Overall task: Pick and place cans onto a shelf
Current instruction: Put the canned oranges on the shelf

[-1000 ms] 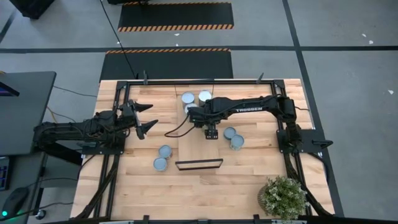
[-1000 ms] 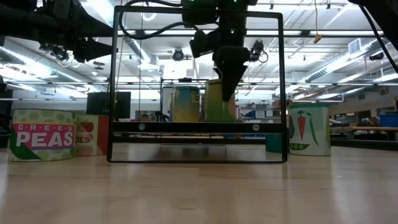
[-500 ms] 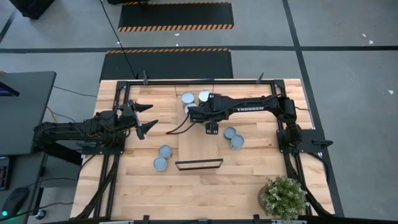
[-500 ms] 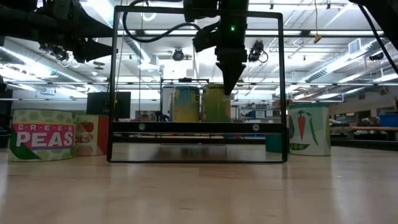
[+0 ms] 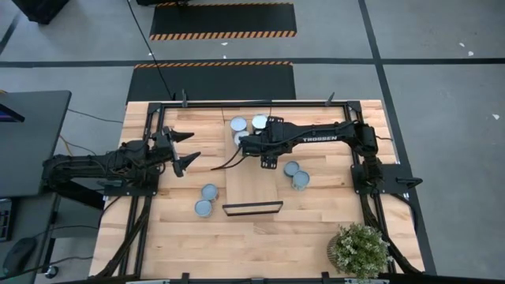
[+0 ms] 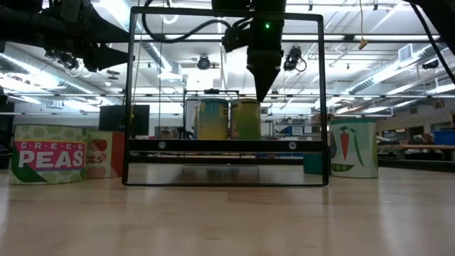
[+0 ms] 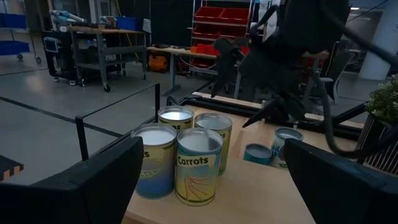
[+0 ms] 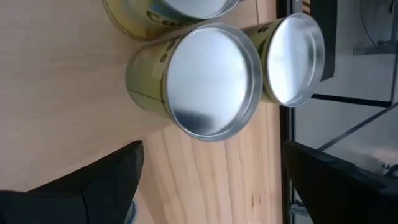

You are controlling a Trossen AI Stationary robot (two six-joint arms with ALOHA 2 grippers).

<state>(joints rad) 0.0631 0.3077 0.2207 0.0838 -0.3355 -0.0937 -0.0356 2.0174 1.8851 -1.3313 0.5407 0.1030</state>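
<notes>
The shelf (image 5: 252, 188) is a long light-wood board with a black bar frame (image 6: 227, 144) at its near end. Several cans (image 5: 238, 125) (image 7: 198, 165) stand upright on their bases at its far end. Two more cans (image 5: 296, 174) stand on the table right of the shelf, and two (image 5: 207, 199) left of it. My right gripper (image 5: 268, 163) (image 6: 260, 91) hangs open above the shelf, pointing steeply down, just near of the standing cans; the closest silvery can top (image 8: 211, 78) lies ahead of its fingers. My left gripper (image 5: 192, 148) waits open at the table's left.
A "Green Peas" can (image 6: 48, 154) and a can beside it (image 6: 105, 153) stand left of the frame in the low view, a carrot-labelled can (image 6: 353, 147) to its right. A potted plant (image 5: 360, 250) sits at the near right corner. Black rails (image 5: 150, 197) run along the table's sides.
My right gripper has risen above the shelf and drawn slightly toward the far edge, turning at the wrist as it went. Its fingers stay open and hold nothing. The cans have kept their places.
</notes>
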